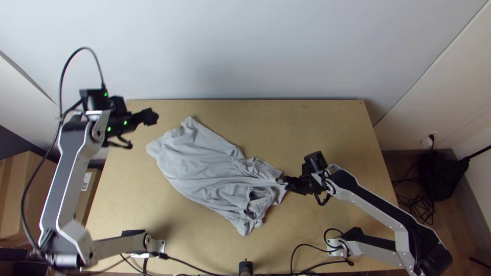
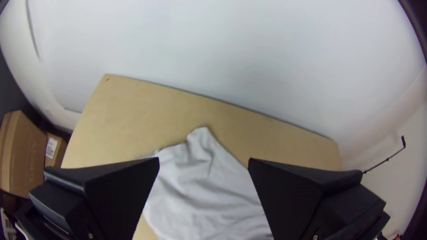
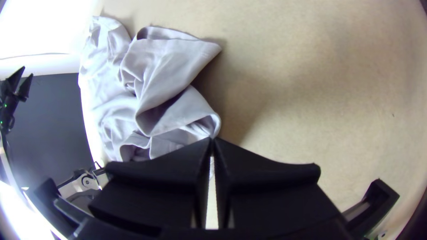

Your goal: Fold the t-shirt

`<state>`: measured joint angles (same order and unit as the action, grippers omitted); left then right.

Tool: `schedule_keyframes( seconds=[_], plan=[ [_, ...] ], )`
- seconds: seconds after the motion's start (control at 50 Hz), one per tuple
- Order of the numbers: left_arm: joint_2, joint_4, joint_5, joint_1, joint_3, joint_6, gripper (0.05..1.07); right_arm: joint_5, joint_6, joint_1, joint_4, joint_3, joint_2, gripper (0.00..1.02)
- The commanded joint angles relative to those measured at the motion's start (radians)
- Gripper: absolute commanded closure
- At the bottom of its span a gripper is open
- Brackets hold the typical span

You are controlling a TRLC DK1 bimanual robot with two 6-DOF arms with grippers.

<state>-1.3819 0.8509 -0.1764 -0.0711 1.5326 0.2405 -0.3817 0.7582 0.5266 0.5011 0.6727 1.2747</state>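
Jaws of the right gripper (image 3: 212, 139) are together on a pinch of the t-shirt (image 1: 204, 163), at its end nearer the right arm; those of the left gripper (image 2: 204, 161) stand wide apart, holding nothing, beyond the shirt's other end. Between them the grey cloth lies slantwise across the light wooden table (image 1: 317, 128), fairly spread toward the left arm, bunched near the pinch. It should handle light and limp, tough enough for a firm grip but quick to crease or drag along. The far corner (image 1: 190, 121) looks the best next hold: a single edge, near the free jaws, good for drawing the wrinkles out before folding.
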Motion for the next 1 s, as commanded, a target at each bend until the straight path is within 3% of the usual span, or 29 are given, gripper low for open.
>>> schedule_keyframes(
  seconds=[0.0,0.24,0.34,0.98],
  plan=[
    [-0.154,0.017,-0.015,0.019,0.146,-0.024,0.11,0.010,0.006,-0.008,0.013,-0.024,-0.028,1.00],
    [-0.394,0.007,-0.015,0.036,0.310,-0.043,0.18,0.014,0.023,-0.030,0.019,-0.024,-0.063,1.00],
    [-0.460,0.002,-0.015,0.047,0.334,-0.043,0.34,0.014,0.035,-0.031,0.019,-0.022,-0.067,1.00],
    [-0.769,-0.127,0.032,0.128,0.380,0.022,0.33,0.012,0.075,-0.030,0.001,-0.039,-0.025,1.00]
  ],
)
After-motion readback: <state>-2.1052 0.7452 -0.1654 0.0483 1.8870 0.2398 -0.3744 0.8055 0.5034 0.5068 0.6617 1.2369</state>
